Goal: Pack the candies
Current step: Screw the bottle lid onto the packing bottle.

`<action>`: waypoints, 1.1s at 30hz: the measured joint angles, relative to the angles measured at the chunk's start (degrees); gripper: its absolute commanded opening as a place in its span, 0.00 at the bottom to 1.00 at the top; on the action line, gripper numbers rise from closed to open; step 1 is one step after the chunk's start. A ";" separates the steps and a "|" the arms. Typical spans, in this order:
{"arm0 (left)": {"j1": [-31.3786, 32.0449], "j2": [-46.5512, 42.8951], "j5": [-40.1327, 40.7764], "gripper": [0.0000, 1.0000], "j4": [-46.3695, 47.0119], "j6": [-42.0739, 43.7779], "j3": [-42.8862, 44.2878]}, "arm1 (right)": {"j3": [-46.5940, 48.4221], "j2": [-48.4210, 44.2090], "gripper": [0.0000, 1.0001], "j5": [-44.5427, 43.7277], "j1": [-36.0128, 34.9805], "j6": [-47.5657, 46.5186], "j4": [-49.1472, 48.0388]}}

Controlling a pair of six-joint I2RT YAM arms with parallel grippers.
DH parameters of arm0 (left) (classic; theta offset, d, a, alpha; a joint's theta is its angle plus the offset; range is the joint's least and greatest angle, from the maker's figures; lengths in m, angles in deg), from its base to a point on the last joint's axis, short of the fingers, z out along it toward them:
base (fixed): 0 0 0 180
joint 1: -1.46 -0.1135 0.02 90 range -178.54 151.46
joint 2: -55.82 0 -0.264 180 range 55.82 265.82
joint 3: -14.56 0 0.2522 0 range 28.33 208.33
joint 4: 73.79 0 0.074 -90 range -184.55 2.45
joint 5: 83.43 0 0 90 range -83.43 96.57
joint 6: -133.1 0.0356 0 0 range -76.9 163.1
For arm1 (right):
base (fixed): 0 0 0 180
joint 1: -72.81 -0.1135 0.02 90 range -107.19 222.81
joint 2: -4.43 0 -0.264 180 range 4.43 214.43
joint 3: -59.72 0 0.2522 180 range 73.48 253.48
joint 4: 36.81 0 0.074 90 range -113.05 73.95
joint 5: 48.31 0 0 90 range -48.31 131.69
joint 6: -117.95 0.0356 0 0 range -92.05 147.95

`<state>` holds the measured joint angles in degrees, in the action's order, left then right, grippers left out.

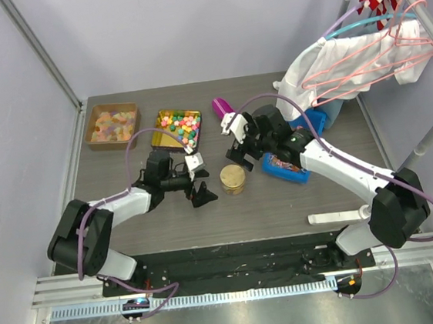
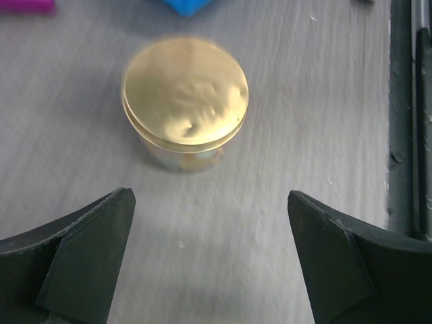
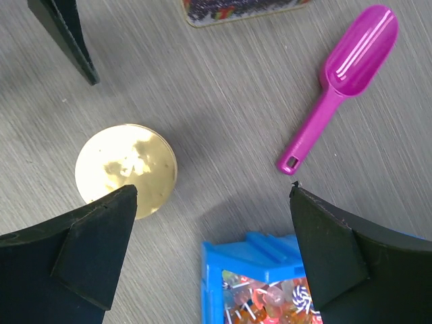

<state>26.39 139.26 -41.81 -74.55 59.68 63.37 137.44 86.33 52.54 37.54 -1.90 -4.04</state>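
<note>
Jar capped, both arms free

The jar [image 1: 233,179] stands mid-bench with its gold lid [image 2: 185,92] on and something yellow showing under it. The left jaws, just left of it, and the right jaws, just beyond it, gape wide and hold nothing. Many candies [image 1: 114,126] lie in the far-left tray [image 1: 91,136], so the packing looks unfinished.

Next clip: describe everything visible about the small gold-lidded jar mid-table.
The jar is small and round, with a shiny gold, metallic-looking lid closed on it; the clear wall below shows orange-yellow contents. It stands upright on the grey wood-grain table, between the left end effector and the right end effector, both open, neither touching it.
</note>
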 measured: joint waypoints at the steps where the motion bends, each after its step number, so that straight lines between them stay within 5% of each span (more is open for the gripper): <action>1: 0.24 0.72 -0.11 1.00 3.45 -0.92 -0.55 | 0.00 -0.17 1.00 0.13 0.42 -0.07 0.04; 22: 5.09 31.28 5.09 1.00 59.36 -18.03 -6.19 | -1.97 -1.42 1.00 3.08 4.33 -1.81 3.61; 33: 9.07 36.89 4.81 1.00 64.65 -19.65 -1.90 | -1.95 -1.03 1.00 6.67 7.52 -2.89 6.82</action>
<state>35.46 176.15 -37.01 -9.90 40.03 61.47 135.50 85.31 59.21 45.06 -4.78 2.78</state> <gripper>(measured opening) 0.996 0.996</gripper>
